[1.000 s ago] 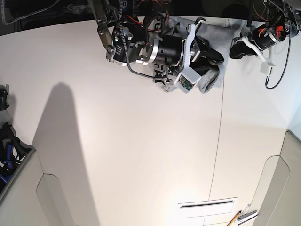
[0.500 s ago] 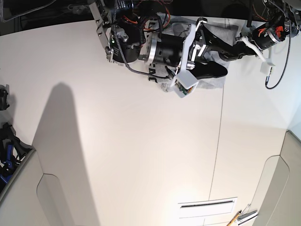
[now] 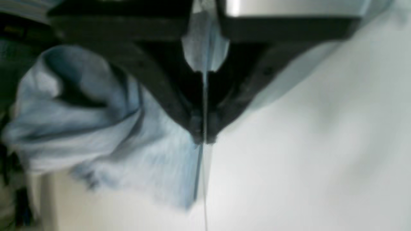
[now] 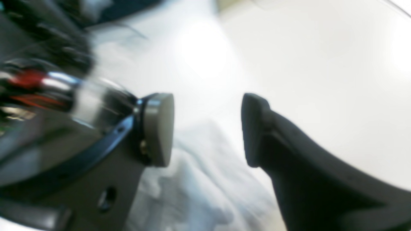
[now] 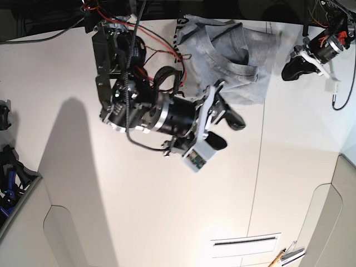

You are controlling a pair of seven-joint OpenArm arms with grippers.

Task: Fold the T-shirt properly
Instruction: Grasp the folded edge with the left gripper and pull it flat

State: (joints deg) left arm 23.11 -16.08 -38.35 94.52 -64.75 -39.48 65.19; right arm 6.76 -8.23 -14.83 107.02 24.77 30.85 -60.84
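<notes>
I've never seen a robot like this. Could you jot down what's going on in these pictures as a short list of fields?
Item: T-shirt, light grey, lying crumpled at the far edge of the table, black lettering partly showing
Right gripper: open, holding nothing, over bare table just in front of the shirt
Left gripper: beside the shirt's edge; its tips look nearly together in the wrist view, too blurred to tell
Folding: not finished; the shirt is bunched, not flat
</notes>
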